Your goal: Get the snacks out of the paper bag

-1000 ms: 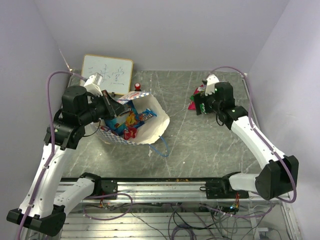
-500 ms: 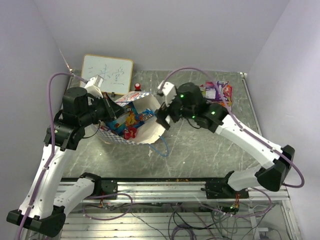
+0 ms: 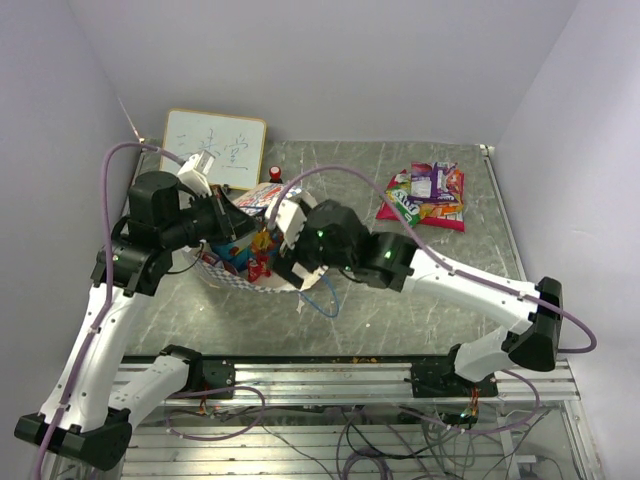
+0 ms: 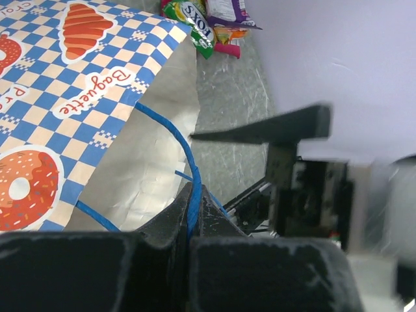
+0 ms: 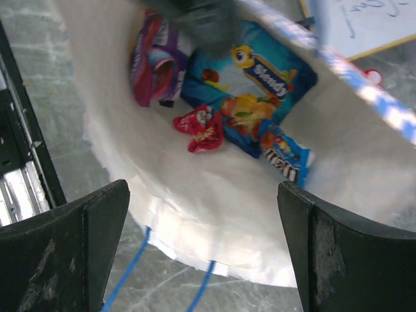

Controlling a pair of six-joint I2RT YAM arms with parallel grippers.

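Snacks point(image 5: 247, 97): four packets visible inside one paper bag point(image 5: 214, 211)

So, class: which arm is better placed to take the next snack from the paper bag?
Right. The right gripper is open over the mouth of the paper bag, red packet below; the left gripper is shut on the blue cord handle.

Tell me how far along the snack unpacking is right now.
Done: a pile of packets lies on the table, far right. In hand: the left gripper is shut on the blue cord handle, holding the paper bag open; the right gripper hangs open at its mouth, empty. Left: a large blue packet, a red packet, a purple packet and a small blue packet lie inside.
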